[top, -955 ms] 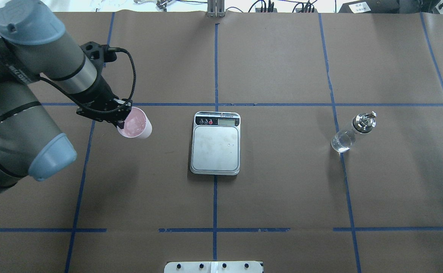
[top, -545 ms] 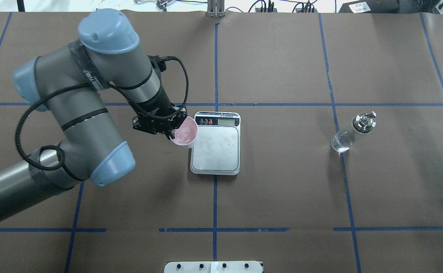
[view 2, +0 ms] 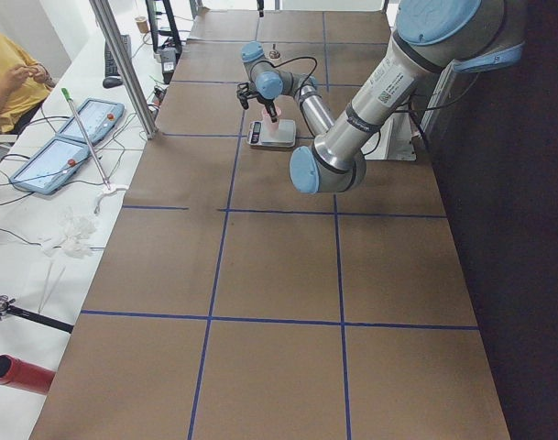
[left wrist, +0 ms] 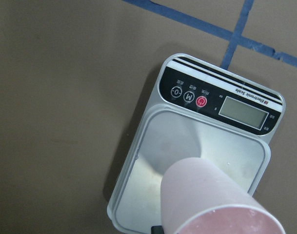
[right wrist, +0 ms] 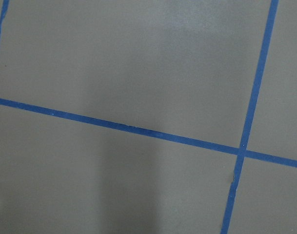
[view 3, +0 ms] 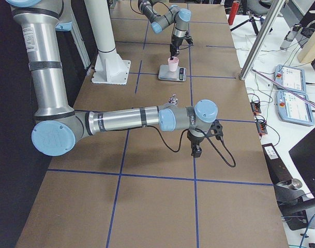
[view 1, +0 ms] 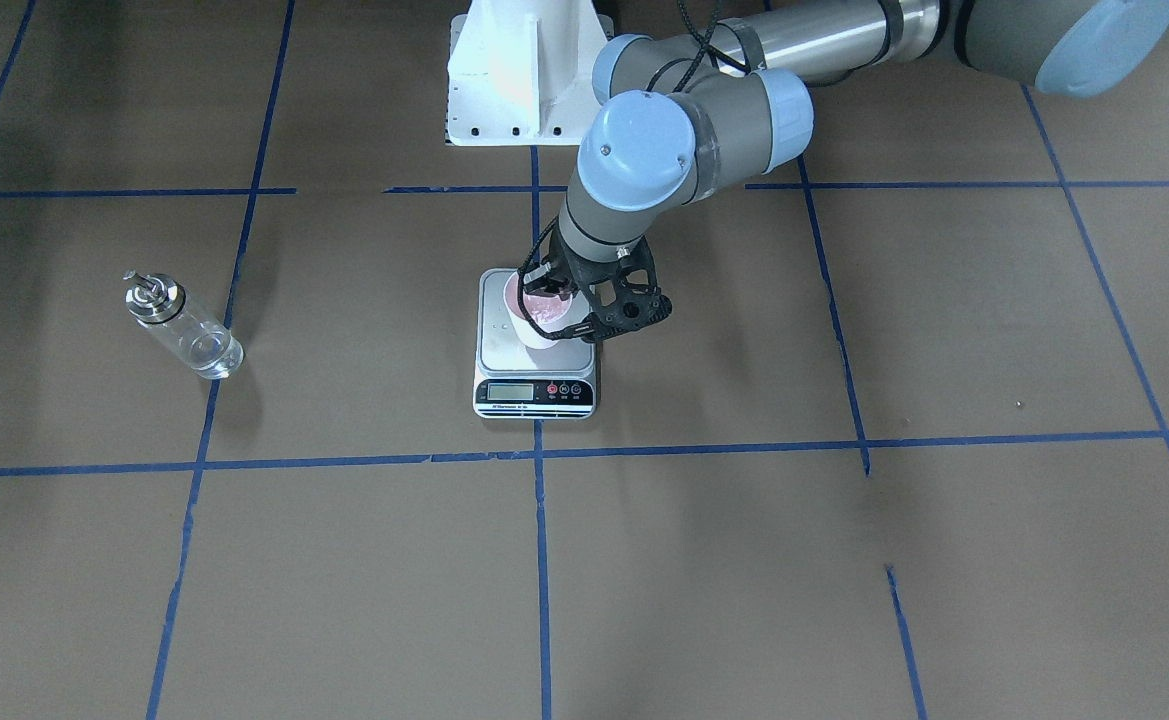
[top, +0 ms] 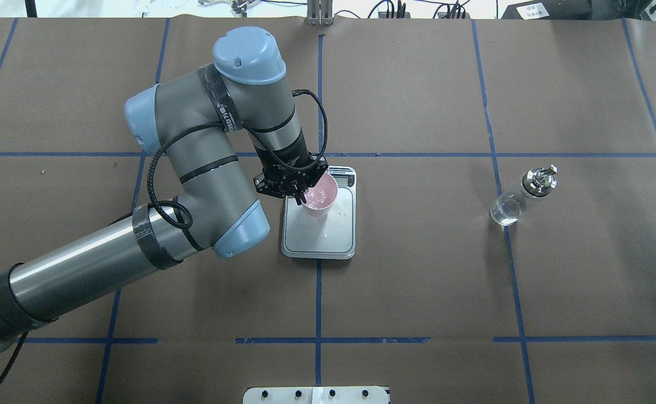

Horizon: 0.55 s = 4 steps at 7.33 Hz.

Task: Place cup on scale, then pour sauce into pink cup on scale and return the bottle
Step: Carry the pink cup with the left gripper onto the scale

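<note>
The left tool (top: 301, 195) was clenched on the rim of the pink cup (top: 322, 193), holding it over the scale (top: 328, 238). Contact with the platform could not be told. The bottle (top: 521, 196) stood well to the right on the bench (top: 417, 280). Whether the right tool (view 3: 197, 151) was clenched or released could not be told.

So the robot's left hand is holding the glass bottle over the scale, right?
Not quite: the left hand holds the pink cup over the scale, as the overhead view shows. The bottle stands apart, untouched.
</note>
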Each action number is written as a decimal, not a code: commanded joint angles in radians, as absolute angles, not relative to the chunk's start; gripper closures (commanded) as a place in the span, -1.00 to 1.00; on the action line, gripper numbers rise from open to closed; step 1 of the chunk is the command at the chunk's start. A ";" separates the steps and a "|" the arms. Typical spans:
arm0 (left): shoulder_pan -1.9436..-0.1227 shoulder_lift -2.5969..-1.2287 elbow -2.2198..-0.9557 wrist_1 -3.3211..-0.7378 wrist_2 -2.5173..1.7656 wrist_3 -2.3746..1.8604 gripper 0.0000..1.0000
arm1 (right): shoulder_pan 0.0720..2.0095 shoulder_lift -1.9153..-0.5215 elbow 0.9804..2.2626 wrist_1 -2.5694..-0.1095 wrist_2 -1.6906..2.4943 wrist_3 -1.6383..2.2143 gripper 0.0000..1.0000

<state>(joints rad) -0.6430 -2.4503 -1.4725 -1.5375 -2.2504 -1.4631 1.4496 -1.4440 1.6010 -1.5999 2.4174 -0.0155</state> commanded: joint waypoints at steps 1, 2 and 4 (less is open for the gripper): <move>-0.641 -2.454 -1.460 -1.542 -2.256 -1.488 1.00 | 1.450 -1.445 1.603 -1.600 2.418 -0.015 -1.00; -0.638 -2.453 -1.460 -1.543 -2.258 -1.486 1.00 | 1.450 -1.445 1.603 -1.600 2.418 -0.015 -1.00; -0.638 -2.450 -1.463 -1.543 -2.258 -1.485 1.00 | 1.450 -1.445 1.605 -1.600 2.416 -0.015 -1.00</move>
